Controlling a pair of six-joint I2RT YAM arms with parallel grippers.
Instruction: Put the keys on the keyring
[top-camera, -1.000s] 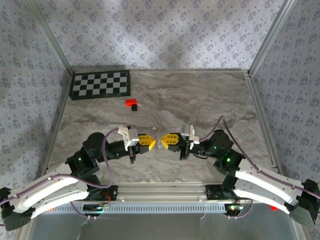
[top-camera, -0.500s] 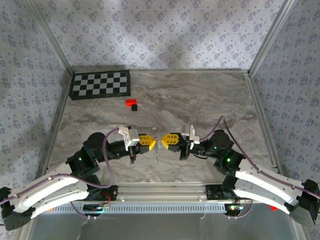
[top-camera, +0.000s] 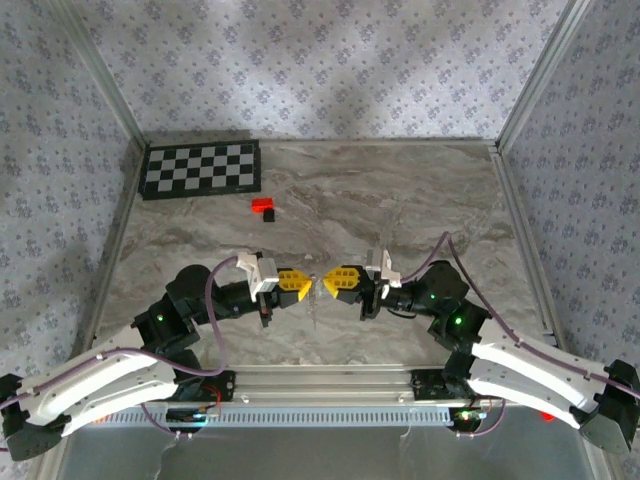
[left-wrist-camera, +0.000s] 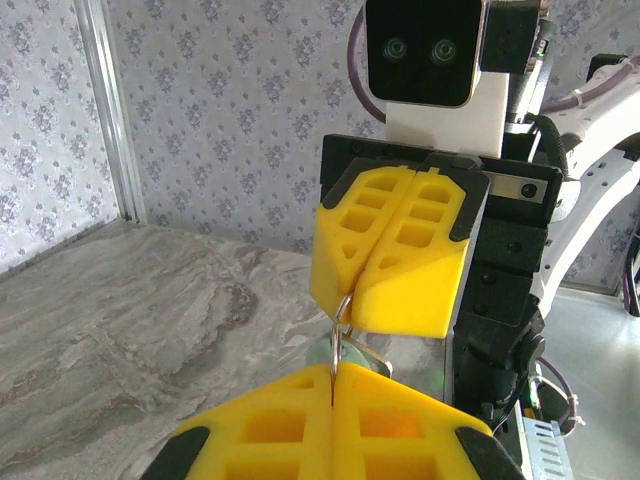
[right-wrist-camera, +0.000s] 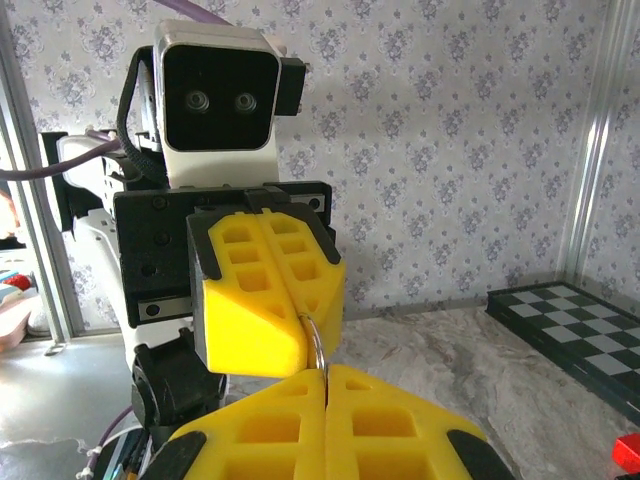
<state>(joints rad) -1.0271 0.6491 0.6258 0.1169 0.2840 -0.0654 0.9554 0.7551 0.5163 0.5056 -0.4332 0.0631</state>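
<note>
Over the marble worktop almost nothing is shifting. The left hand and right hand are staying tip to tip at lower centre, both pinched fully shut on the thin keyring bridging them. A pale sliver, likely the key, is dangling beneath, so threading is probably pausing midway.

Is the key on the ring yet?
Not that I can see. Done: the keyring is lifted off the table. In hand: the left fingers and right fingers are shut tip to tip, pinching it between them. Left: threading the key; I can't tell if that's started.
</note>
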